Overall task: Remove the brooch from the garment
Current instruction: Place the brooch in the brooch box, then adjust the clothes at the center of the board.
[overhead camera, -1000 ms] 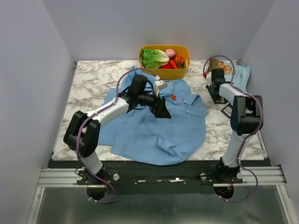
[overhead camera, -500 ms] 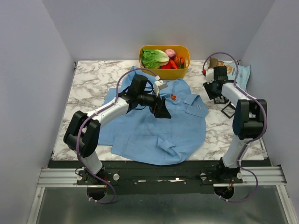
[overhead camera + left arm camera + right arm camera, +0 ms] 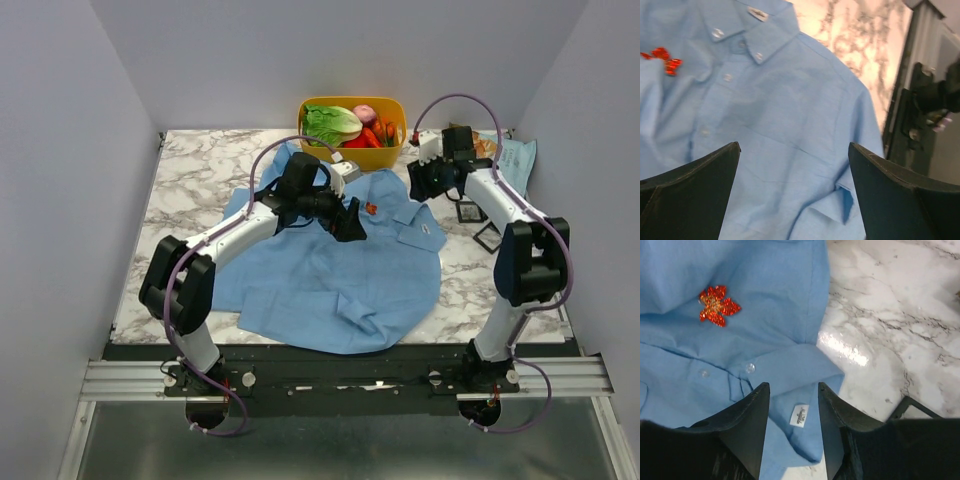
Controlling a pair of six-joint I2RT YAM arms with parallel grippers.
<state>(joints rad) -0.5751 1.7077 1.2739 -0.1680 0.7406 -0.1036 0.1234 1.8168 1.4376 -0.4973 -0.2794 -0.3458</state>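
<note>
The garment (image 3: 330,270), a light-blue shirt, lies spread on the marble table. It also fills most of the left wrist view (image 3: 790,100) and the left part of the right wrist view (image 3: 765,280). A red-orange flower-like ornament (image 3: 370,208) with a paler tan centre is pinned near the collar (image 3: 662,57) (image 3: 717,305). No separate tiny pale orange-tan brooch shows. My left gripper (image 3: 352,222) (image 3: 794,150) is wide open and empty above the shirt front, just left of the ornament. My right gripper (image 3: 418,182) (image 3: 793,387) is open and empty above the collar's edge, right of the ornament.
A yellow basket (image 3: 350,158) of vegetables stands just behind the shirt. A printed bag (image 3: 505,155) lies at the back right. A small black stand (image 3: 487,235) (image 3: 920,407) sits on the marble to the right of the shirt.
My right arm has swung left from the table's right side to the shirt collar. My left gripper has shifted slightly towards the ornament.
</note>
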